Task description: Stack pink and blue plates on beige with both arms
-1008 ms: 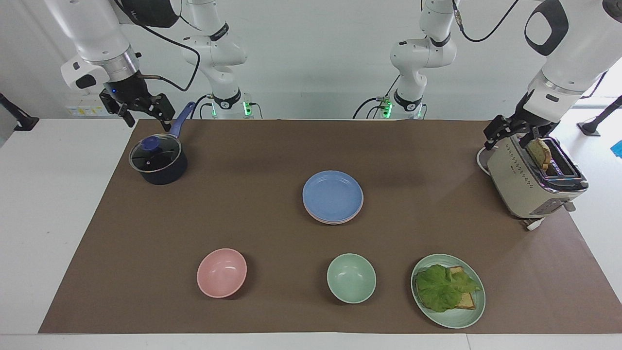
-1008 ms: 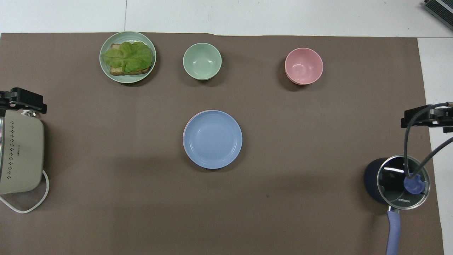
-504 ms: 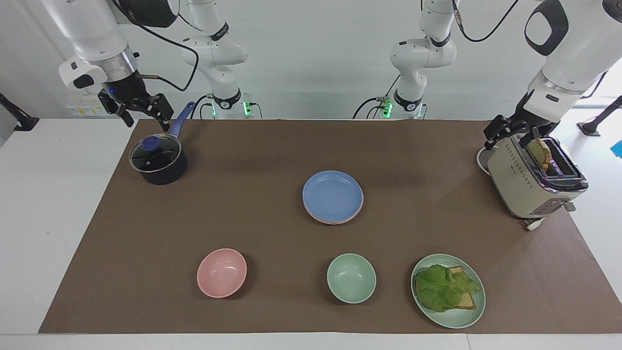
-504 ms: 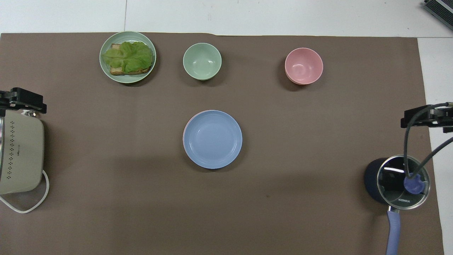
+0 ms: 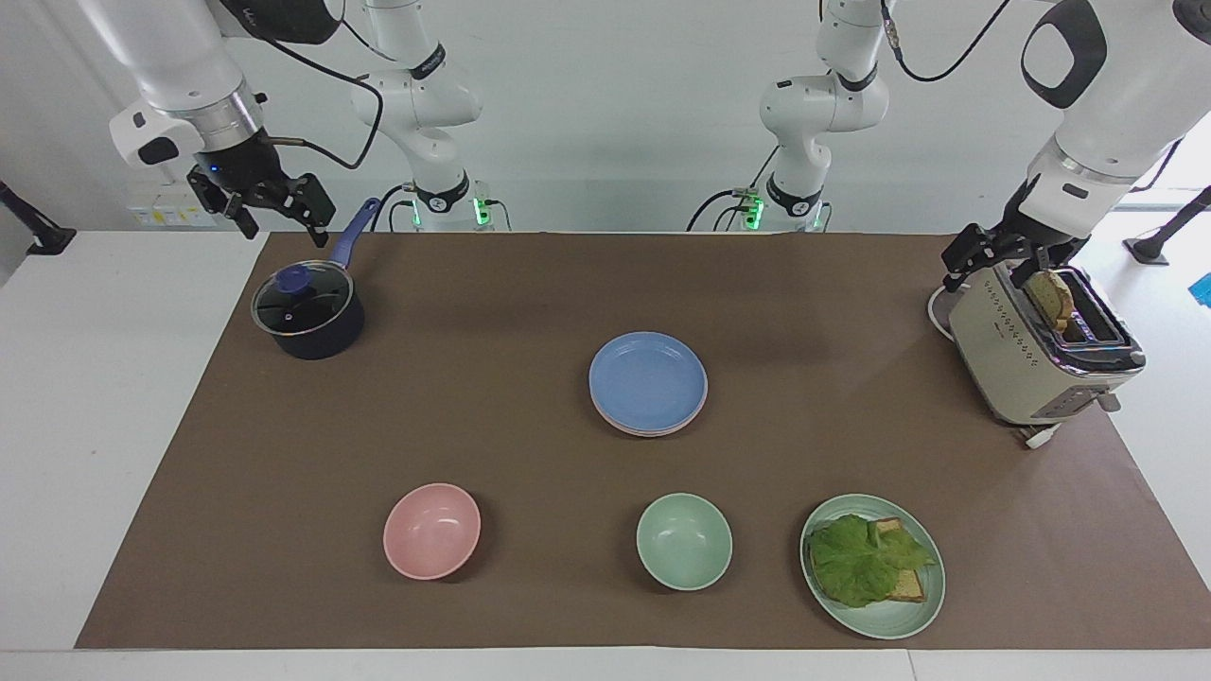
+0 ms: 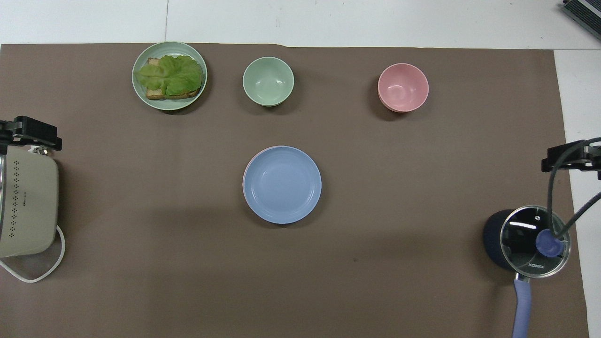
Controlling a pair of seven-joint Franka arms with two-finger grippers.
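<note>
The blue plate [image 5: 648, 378] [image 6: 281, 184] lies on top of a stack in the middle of the brown mat. Under it only a thin rim of the pink plate [image 5: 653, 430] [image 6: 244, 174] shows. The beige plate is hidden. My right gripper [image 5: 282, 219] [image 6: 570, 157] hangs open and empty in the air over the mat's edge, by the saucepan at the right arm's end. My left gripper [image 5: 989, 270] [image 6: 28, 131] is open and empty, high over the toaster at the left arm's end. Both are well away from the stack.
A dark saucepan [image 5: 307, 312] with a glass lid and blue handle stands at the right arm's end. A cream toaster [image 5: 1036, 350] holds a bread slice. Farther from the robots stand a pink bowl [image 5: 431, 530], a mint bowl [image 5: 683, 541] and a mint plate [image 5: 908, 619] with lettuce and toast.
My right gripper has risen a little and drifted outward toward the table's edge at its own end. The left arm and the plates have not moved.
</note>
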